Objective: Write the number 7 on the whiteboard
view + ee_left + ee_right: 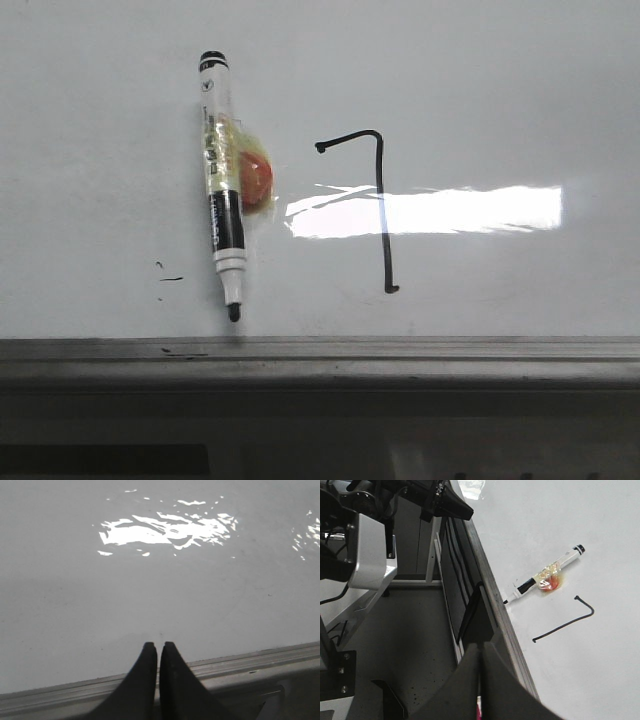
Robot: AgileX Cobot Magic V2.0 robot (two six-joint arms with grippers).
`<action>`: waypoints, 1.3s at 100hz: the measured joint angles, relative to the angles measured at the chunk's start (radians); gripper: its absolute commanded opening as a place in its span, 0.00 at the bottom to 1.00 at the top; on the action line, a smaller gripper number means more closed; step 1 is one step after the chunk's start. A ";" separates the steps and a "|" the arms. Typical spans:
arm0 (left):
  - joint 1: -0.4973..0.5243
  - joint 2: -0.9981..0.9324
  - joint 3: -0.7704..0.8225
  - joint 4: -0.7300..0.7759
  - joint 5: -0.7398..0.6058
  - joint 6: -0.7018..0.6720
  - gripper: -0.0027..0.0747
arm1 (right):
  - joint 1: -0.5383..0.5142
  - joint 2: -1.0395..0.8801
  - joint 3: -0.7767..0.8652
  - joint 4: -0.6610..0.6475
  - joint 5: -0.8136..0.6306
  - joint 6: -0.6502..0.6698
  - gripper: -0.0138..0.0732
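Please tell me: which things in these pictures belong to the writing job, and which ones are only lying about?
For the job:
- whiteboard
- number 7, already drawn
- marker, lying uncapped on the board

Only lying about:
- orange lump taped to the marker
- small black dashes
- metal ledge

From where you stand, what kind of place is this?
Probably a robotics lab or test bench: a whiteboard lies flat as the work surface, with a marker on it, and the right wrist view shows a bare speckled floor.
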 measured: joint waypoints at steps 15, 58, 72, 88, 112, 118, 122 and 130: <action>0.000 0.000 0.000 0.000 0.000 0.000 0.01 | 0.000 0.000 0.000 0.000 0.000 0.000 0.09; 0.000 0.000 0.000 -0.002 0.000 0.000 0.01 | -0.129 0.000 0.101 -0.064 -0.159 -0.001 0.09; 0.000 0.000 0.000 -0.002 0.000 0.000 0.01 | -0.328 0.000 0.260 -0.068 -0.483 -0.001 0.09; 0.000 0.000 0.000 -0.002 0.000 0.000 0.01 | -0.534 0.000 0.479 -0.068 -0.849 0.016 0.08; 0.000 0.000 0.000 -0.002 0.000 0.000 0.01 | -0.712 -0.081 0.718 -0.068 -1.016 0.195 0.08; 0.000 0.000 0.000 -0.002 0.000 0.000 0.01 | -0.729 -0.116 0.742 -0.068 -1.012 0.241 0.08; 0.000 0.000 0.000 -0.002 0.000 0.000 0.01 | -0.738 -0.139 0.743 -0.069 -0.986 0.267 0.09; 0.000 0.000 0.000 -0.002 0.000 0.000 0.01 | -0.761 -0.180 0.742 -0.073 -0.919 0.293 0.09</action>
